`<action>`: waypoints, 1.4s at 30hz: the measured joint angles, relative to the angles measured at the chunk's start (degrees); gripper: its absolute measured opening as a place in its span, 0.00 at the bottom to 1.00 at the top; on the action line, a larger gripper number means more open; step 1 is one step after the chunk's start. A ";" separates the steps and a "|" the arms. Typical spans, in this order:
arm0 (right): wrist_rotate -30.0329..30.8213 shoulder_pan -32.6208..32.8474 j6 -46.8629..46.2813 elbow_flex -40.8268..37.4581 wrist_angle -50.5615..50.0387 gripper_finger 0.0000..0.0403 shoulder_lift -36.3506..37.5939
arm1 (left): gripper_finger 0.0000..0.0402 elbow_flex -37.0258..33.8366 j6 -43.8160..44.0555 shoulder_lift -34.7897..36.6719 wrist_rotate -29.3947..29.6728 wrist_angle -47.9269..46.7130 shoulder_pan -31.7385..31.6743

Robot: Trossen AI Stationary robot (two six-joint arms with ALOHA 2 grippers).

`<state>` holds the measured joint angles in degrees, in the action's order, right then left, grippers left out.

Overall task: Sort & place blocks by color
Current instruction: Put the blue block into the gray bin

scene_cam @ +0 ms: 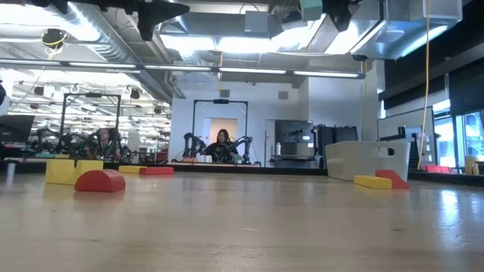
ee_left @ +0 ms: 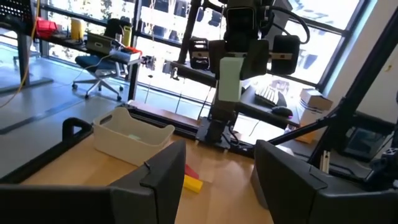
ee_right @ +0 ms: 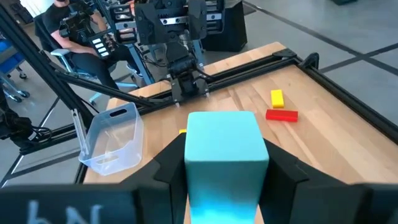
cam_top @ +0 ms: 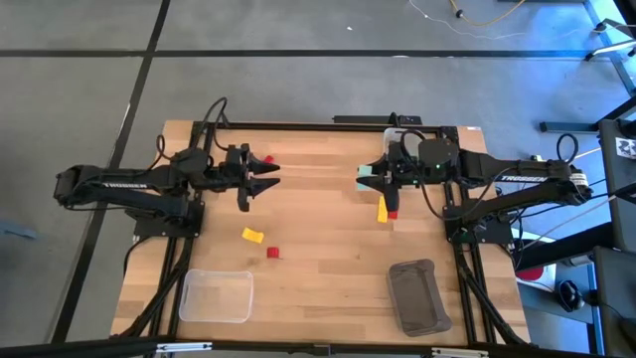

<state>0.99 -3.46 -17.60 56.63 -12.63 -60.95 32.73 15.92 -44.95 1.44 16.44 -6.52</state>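
**Teal block pinched aloft by the right pincer**

Pale teal and smooth-faced, the teal block (ee_right: 225, 158) fills the near part of the right wrist view, clamped between the right pincer (ee_right: 225, 180)'s dark fingers; its lower end is cut off. From the left wrist view it shows as a tall slab, long axis upright, held above the worktop (cam_top: 318, 239). Below that pincer a yellow bar (cam_top: 383, 209) lies with its long axis running toward the far edge, touching a small red block (cam_top: 393, 213). Mid-worktop sit a tilted yellow block (cam_top: 252, 236) and a red half-round block. The left pincer (cam_top: 270, 175) hovers spread and empty near the far left; a red piece (cam_top: 267, 159) beside it is partly hidden. A clear bin (cam_top: 216, 296) and a grey bin (cam_top: 418, 296) stand at the near edge.
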 joint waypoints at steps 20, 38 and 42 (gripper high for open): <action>6.96 -6.37 -6.84 0.02 -5.92 0.33 -0.02 | 0.46 0.00 -0.02 0.00 -0.01 -0.14 0.00; 21.90 -25.43 -13.65 -0.71 -37.75 0.33 -0.32 | 0.46 0.00 -0.03 0.00 1.03 -0.17 0.00; 18.75 -29.29 -13.84 -5.17 -29.70 0.33 -1.29 | 0.46 0.00 -0.02 -0.02 1.04 -0.17 0.00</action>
<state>19.75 -32.75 -31.44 51.45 -42.33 -62.24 32.73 15.90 -44.97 2.48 16.27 -6.52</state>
